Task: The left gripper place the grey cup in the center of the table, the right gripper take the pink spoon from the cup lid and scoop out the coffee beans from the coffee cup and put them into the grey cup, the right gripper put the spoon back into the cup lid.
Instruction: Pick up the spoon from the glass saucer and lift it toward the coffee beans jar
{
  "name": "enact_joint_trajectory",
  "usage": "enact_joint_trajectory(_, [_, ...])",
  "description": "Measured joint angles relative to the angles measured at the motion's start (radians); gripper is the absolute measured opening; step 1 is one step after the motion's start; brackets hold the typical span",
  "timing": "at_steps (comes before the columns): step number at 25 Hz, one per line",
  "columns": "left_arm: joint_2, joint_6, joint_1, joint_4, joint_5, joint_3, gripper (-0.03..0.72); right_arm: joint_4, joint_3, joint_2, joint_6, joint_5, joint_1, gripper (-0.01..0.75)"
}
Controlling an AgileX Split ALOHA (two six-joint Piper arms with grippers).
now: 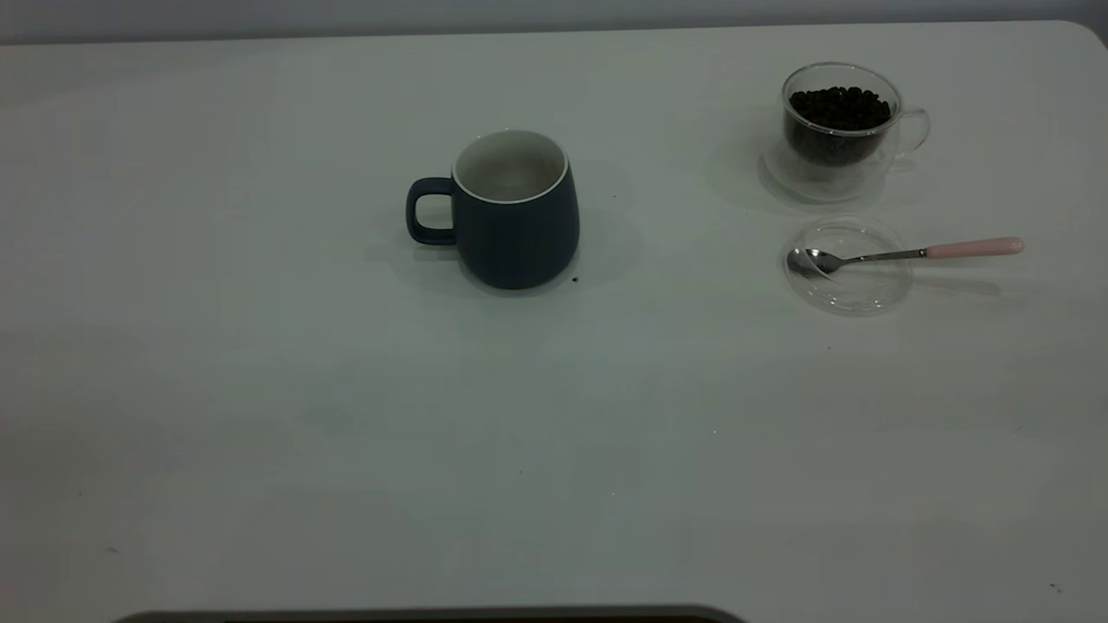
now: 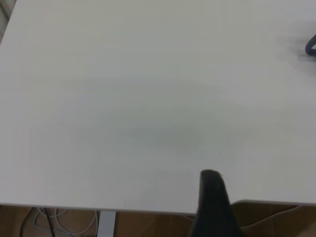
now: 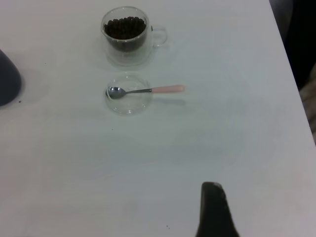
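A dark strip of equipment (image 1: 433,616) ran along the near edge of the exterior view, at 6 o'clock, bordering the table (image 1: 260,415). Neither arm appeared in that view. Each wrist view showed only one dark fingertip of its own gripper, the left gripper (image 2: 213,205) near the table's edge and the right gripper (image 3: 213,210) over bare tabletop; whether either pair of fingers stood apart or together could not be determined. The grey cup (image 1: 518,212) stood upright near the table's centre, handle toward 9 o'clock, its pale interior showing no beans. In the left wrist view only a sliver of the cup's handle showed at the frame edge, well apart from the left fingertip. The coffee cup (image 1: 841,130) stood at roughly 2 o'clock from the grey cup, holding the coffee beans (image 1: 840,108). Just beside it, toward 6 o'clock, lay the cup lid (image 1: 848,285), with the pink spoon (image 1: 917,253) resting bowl-down in it and the handle projecting toward 3 o'clock. In the right wrist view spoon, lid and coffee cup all lay well apart from the right fingertip.
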Motion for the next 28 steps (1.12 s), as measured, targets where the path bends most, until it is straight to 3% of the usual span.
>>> enact_joint_trajectory(14, [0.0,0.0,0.0,0.0,0.001,0.0,0.567,0.103,-0.001,0.007,-0.008,-0.02,0.0,0.536])
enact_joint_trajectory(21, [0.0,0.0,0.0,0.0,0.002,0.0,0.567,0.213,-0.002,0.24,-0.046,-0.192,0.0,0.559])
enact_joint_trajectory(28, [0.0,0.0,0.0,0.0,0.002,0.0,0.567,0.298,-0.015,0.699,-0.236,-0.468,0.0,0.588])
